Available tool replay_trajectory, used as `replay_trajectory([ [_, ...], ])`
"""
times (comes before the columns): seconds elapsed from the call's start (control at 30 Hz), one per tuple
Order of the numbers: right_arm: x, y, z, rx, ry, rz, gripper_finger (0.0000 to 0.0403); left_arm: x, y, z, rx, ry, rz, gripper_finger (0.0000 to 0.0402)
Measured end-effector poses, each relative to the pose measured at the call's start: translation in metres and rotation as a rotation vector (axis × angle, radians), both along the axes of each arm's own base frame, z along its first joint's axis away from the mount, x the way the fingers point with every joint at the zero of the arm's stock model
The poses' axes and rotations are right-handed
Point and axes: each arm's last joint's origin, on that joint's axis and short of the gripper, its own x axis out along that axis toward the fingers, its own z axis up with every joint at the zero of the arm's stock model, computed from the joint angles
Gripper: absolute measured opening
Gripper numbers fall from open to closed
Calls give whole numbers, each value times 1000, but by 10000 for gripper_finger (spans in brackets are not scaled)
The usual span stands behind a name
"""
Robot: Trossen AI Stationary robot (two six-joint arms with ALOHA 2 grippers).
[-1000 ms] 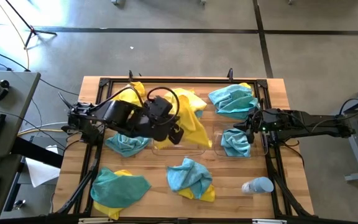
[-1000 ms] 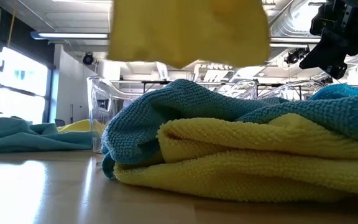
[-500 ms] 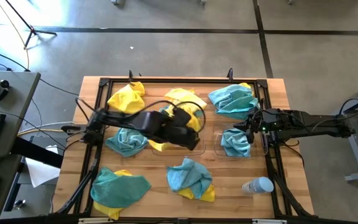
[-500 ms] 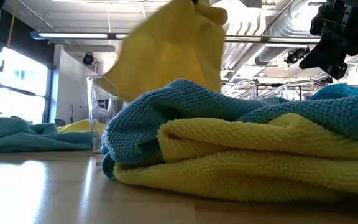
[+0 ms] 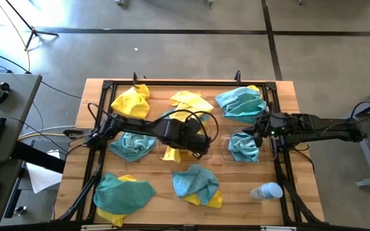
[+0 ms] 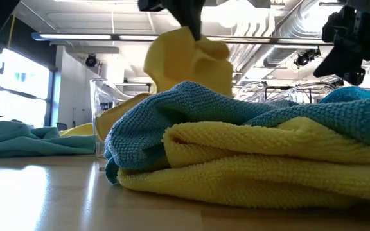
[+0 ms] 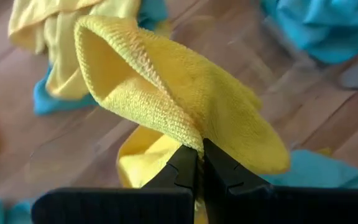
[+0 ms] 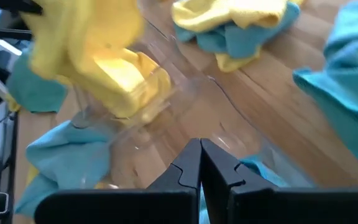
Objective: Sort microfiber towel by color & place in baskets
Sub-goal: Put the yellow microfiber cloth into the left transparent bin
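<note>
Bare wood (image 5: 166,186) at lower right, beside the bottle, gives passage; towel heaps (image 5: 196,183) crowd the lower left and centre, the frame (image 5: 276,109) rims all.

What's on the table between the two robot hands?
In the high view, only clear basket walls, a blue towel and bare wood lie between the left gripper, pinching a yellow towel, and the right gripper.

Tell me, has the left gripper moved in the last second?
Yes. The left gripper, shut on a yellow towel, has come down toward the table, staying near the table's middle.
</note>
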Motion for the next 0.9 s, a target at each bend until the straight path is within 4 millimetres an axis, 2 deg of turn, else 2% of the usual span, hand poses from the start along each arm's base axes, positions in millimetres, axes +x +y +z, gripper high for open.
replay_trajectory([
  [0.1, -3, 0, -4, 53, 38, -44, 0, -10, -3, 4, 32, 39, 18, 0],
  [0.2, -4, 0, -5, 93, 54, -80, 0, -10, -7, 7, 31, 25, -5, 0],
  [0.4, -4, 0, -6, 131, 48, -107, 0, -7, -16, -4, 32, 40, 9, 0],
  [0.63, -4, 0, -6, 82, 57, -66, 0, -7, -18, -5, 31, -42, 172, 0],
  [0.77, -4, 0, -6, 71, 60, -49, 0, -2, -11, -11, 30, -85, 297, 0],
  [0.9, -4, 0, -6, 51, 65, -24, 0, 8, -2, -27, 27, -91, 405, 0],
])
